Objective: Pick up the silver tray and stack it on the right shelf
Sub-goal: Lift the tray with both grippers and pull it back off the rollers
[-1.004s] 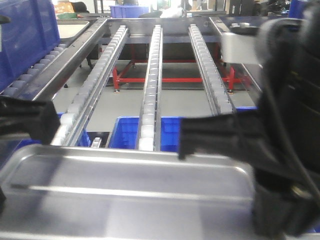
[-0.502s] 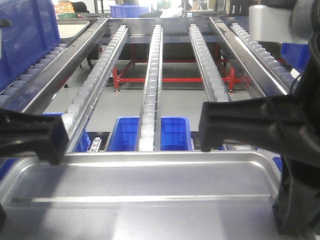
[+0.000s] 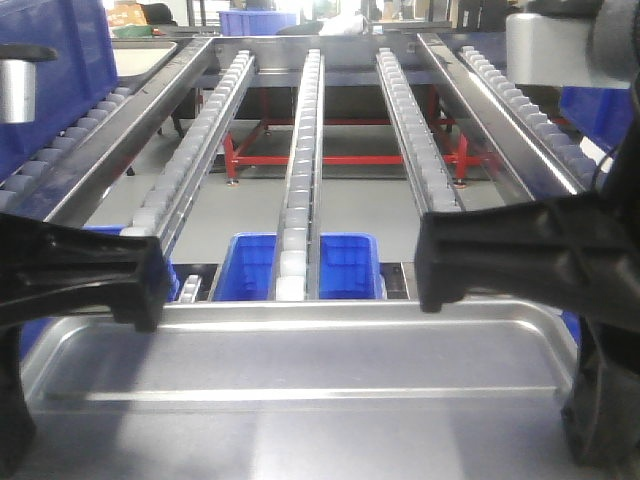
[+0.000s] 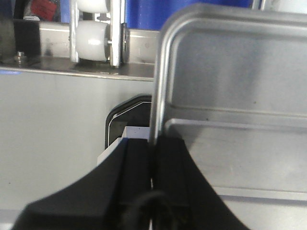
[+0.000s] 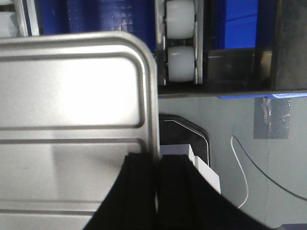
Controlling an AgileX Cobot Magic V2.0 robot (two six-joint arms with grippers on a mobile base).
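Since the earlier frames, the silver tray (image 3: 300,360) has levelled out, and the left gripper (image 3: 140,300) stands farther right in the front view.

At far left of that view, a blue crate (image 3: 50,70) is cut off by the frame edge. The left gripper is only a dark, blurred mass over the tray's left corner, so its jaws cannot be read there. The left wrist view supplies this: the left gripper (image 4: 152,158) has its jaws clamped on the tray's left rim, one finger outside and one inside.

At centre, the right shelf (image 3: 300,150) recedes in rails of white wheels (image 3: 290,262). The tray's far rim lies just before their near ends. Blue bins (image 3: 345,265) beneath are partly hidden by the middle rail and the tray's rim. No view shows whether the tray touches the shelf.

At right, the right gripper (image 3: 440,270) is likewise a dark blur in the front view. The right wrist view shows the right gripper (image 5: 157,172) with its jaws clamped on the tray's right rim, and wheels just beyond the tray's corner. The tray's near edge is cut off in every view.
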